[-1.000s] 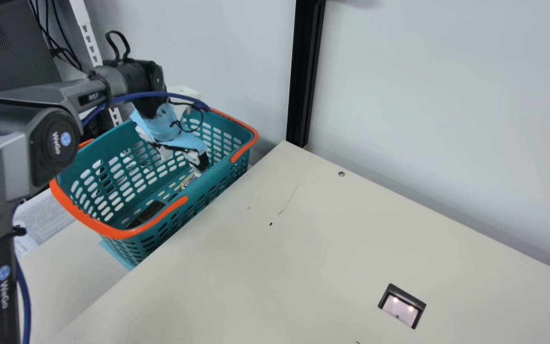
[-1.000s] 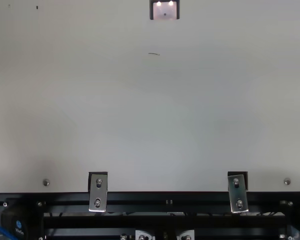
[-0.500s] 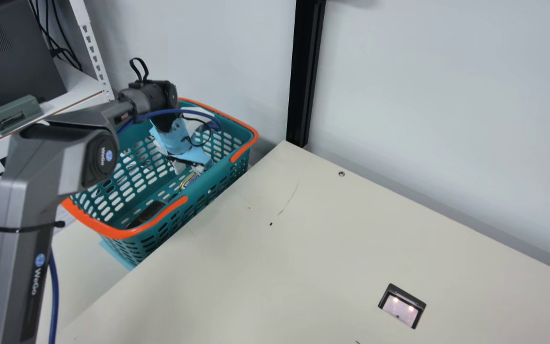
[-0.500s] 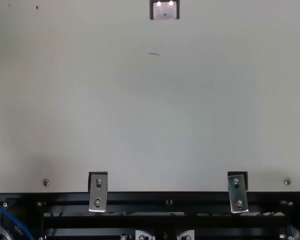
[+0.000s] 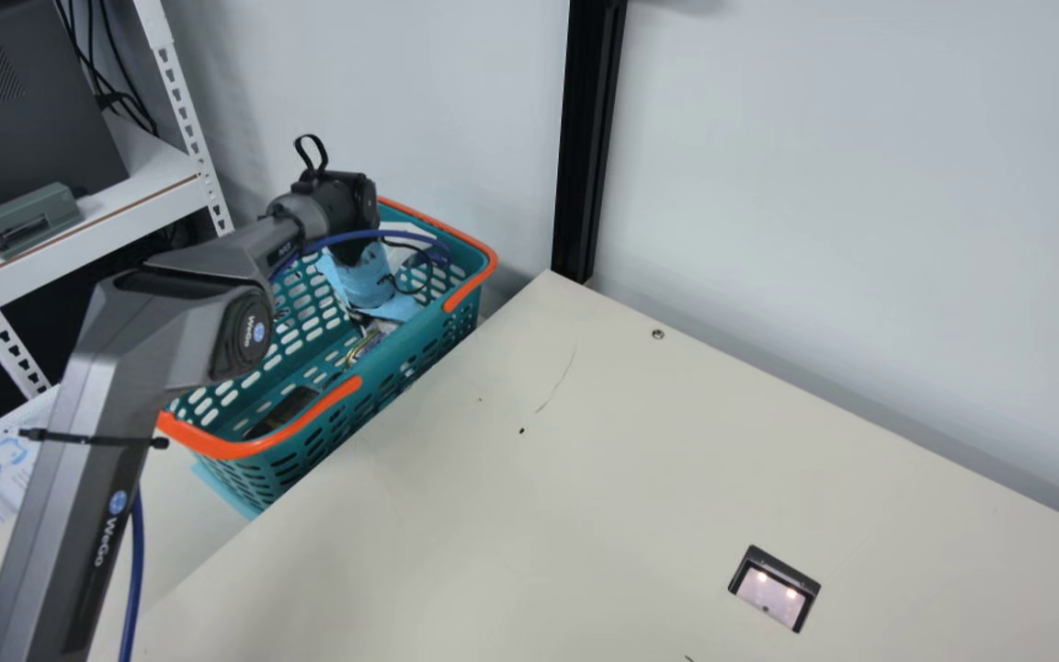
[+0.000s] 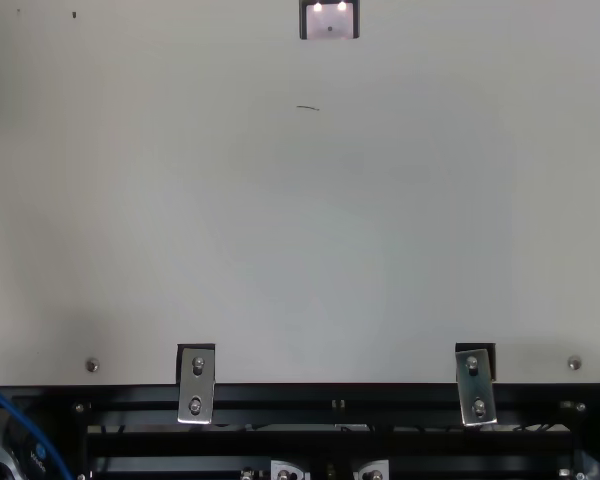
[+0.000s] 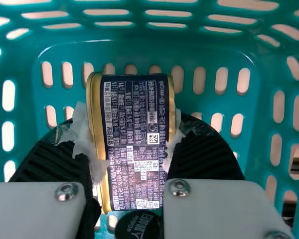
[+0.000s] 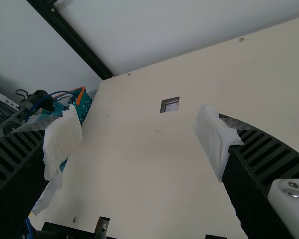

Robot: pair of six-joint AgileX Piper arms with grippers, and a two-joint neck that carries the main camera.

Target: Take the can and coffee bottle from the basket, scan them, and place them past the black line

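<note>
Cream tabletop (image 5: 585,515) beside basket (image 5: 373,391) | my left gripper (image 7: 130,130) clamps the can (image 7: 134,144) inside basket | likely slick, dentable; hold mid-body, gently | right gripper (image 8: 139,137) fingers apart

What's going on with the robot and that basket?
The robot's left pincer is down in the basket, around the can. A black cap, probably the coffee bottle's, is close by. The right pincer hangs open above the table. Nothing lies on the scanner window.
</note>
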